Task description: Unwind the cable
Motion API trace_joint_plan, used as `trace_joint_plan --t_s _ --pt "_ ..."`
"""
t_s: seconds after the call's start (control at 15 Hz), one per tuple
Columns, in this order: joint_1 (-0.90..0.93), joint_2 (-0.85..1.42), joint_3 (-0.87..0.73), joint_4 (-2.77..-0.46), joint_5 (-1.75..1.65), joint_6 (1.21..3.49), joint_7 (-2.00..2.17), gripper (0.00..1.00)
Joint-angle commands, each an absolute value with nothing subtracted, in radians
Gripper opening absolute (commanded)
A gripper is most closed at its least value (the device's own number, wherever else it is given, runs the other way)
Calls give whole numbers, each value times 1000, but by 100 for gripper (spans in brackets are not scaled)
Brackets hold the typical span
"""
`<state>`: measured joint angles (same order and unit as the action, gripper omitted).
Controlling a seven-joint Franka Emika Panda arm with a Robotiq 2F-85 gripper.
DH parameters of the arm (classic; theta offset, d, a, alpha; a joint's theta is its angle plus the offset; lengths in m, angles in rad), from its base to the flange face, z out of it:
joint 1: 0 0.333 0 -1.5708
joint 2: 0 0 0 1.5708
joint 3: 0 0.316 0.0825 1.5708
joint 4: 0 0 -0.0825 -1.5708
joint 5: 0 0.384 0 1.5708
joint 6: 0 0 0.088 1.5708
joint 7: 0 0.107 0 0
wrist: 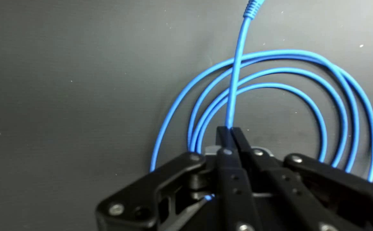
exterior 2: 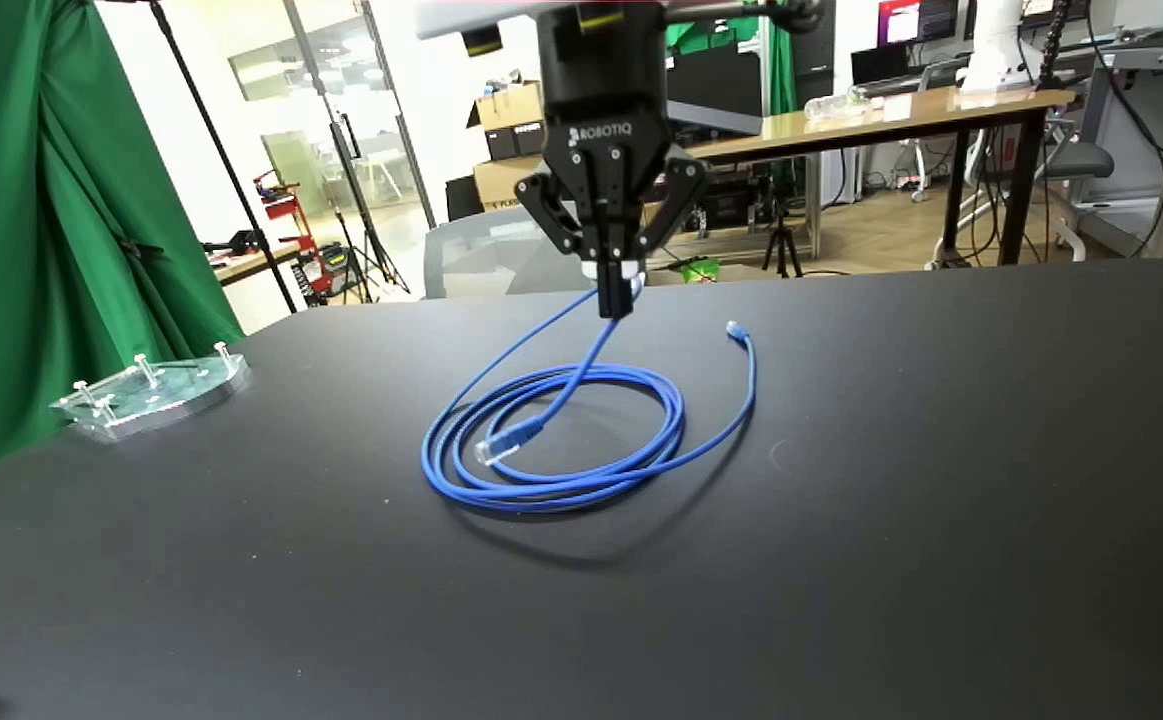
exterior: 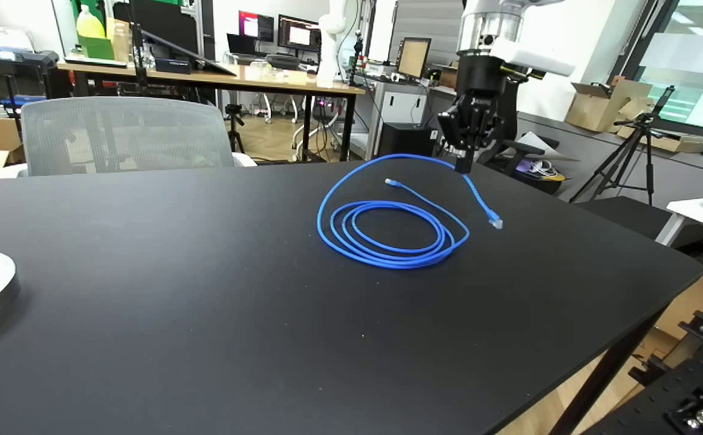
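Blue cable (exterior: 390, 263) pinched near one plug (exterior: 495, 221), its loops not yet undone.
Your gripper (exterior 2: 615, 304) has both fingers clamped on it above the table (exterior: 176, 290), where most of it lies coiled. The step looks like freeing this end; next, you likely need to carry it outward, smoothly, so loops peel off singly.

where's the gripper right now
In an exterior view, the gripper is right of centre, closed on the cable near one plug.
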<state>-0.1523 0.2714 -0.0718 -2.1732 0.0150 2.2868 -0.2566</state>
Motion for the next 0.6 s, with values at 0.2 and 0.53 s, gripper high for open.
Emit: trace_joint_plan --t_s 0.2,0.53 --pt "-93 234 -13 -2071 -53 2025 -452 1" --pt "-54 291 33 -1954 -105 1858 -613 1"
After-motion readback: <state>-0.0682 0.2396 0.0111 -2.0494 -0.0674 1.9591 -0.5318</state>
